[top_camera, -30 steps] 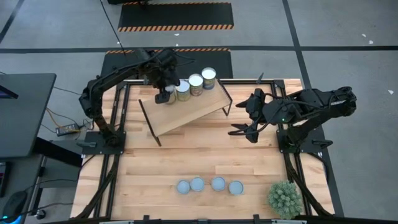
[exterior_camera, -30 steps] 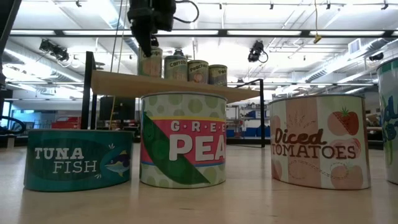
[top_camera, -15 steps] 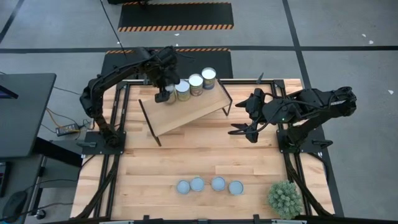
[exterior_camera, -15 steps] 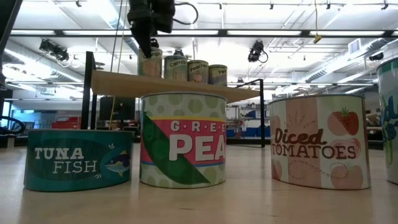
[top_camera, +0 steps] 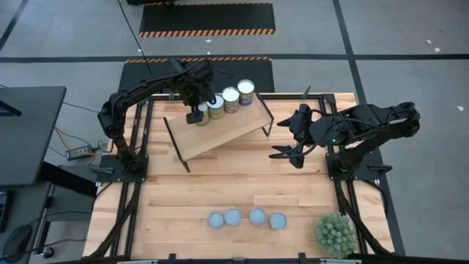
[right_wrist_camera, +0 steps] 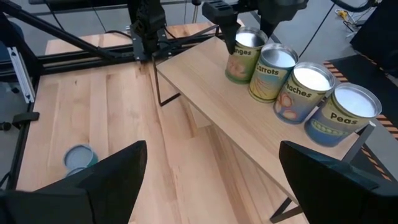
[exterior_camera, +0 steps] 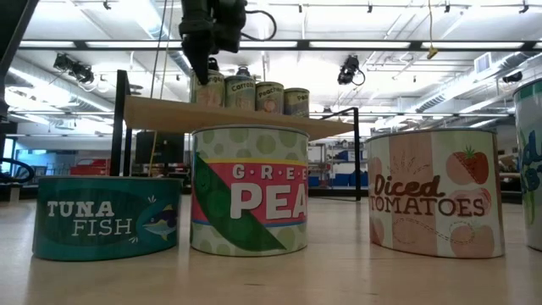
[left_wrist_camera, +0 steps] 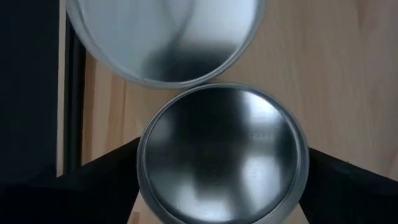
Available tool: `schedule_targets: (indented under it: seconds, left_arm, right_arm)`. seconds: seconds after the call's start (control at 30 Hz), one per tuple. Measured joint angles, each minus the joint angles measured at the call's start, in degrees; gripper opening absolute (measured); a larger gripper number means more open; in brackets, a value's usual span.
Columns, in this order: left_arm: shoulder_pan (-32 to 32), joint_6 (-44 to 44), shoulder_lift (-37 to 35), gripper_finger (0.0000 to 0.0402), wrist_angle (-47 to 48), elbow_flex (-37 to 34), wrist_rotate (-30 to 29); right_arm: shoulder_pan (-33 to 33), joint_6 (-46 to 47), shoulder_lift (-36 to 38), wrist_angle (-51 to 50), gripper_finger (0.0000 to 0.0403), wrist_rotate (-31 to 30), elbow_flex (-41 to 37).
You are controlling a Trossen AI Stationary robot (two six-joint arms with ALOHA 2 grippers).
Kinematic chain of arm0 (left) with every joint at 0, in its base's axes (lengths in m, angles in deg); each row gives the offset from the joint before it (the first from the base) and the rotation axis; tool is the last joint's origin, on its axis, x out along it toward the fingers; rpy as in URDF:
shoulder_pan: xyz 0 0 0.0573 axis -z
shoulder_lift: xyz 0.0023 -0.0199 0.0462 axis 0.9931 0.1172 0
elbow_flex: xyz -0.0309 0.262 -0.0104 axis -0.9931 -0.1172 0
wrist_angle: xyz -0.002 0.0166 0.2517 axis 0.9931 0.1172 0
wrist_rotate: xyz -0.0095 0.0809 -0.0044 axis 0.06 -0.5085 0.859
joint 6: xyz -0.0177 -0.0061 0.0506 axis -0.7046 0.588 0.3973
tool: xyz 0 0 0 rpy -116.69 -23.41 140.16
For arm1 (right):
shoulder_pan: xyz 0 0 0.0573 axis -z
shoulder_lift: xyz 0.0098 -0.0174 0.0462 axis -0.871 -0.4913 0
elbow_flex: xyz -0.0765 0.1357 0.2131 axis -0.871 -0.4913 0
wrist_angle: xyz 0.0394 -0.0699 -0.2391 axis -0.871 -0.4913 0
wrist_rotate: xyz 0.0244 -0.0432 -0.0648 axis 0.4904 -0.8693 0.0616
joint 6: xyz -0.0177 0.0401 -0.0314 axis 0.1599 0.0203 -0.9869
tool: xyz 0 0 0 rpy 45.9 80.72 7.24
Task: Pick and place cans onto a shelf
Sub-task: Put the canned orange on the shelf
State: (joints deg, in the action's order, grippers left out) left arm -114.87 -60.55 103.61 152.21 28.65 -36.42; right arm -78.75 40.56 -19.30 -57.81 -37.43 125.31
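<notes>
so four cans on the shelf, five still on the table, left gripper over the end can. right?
Not quite: four cans are still on the table, not five; the high view shows it. Four cans on the shelf, left gripper over the end can.

Table cans [exterior_camera: 106,215]: "TUNA FISH", "PEA", "Diced TOMATOES"; shelf cans [right_wrist_camera: 341,116]: "Carrots", "Peaches", "Peas".

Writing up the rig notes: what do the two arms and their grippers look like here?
Both arms are dark, near-black jointed links on black bases bolted at the table's edges. The left gripper and right gripper each end in two slim dark fingers; the right one's fingers look matte black and wedge-shaped. A thin black cable loops off the left arm's wrist. No markings are readable.
</notes>
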Motion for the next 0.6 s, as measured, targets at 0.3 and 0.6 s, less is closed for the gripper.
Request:
schedule_targets:
  seconds: [0.3, 0.6]
  left_arm:
    - [0.8, -2.5, 0.0, 0.0396, 0.9, 0.7, 0.6]
    - [0.7, -3.3, 0.0, 0.0397, 4.0, 9.2, -3.0]
  right_arm:
    - [0.0, -0.4, 0.0, 0.4, 0.0373, 0.0, 0.0]
    - [0.0, -0.9, 0.0, 0.3, 0.0373, 0.0, 0.0]
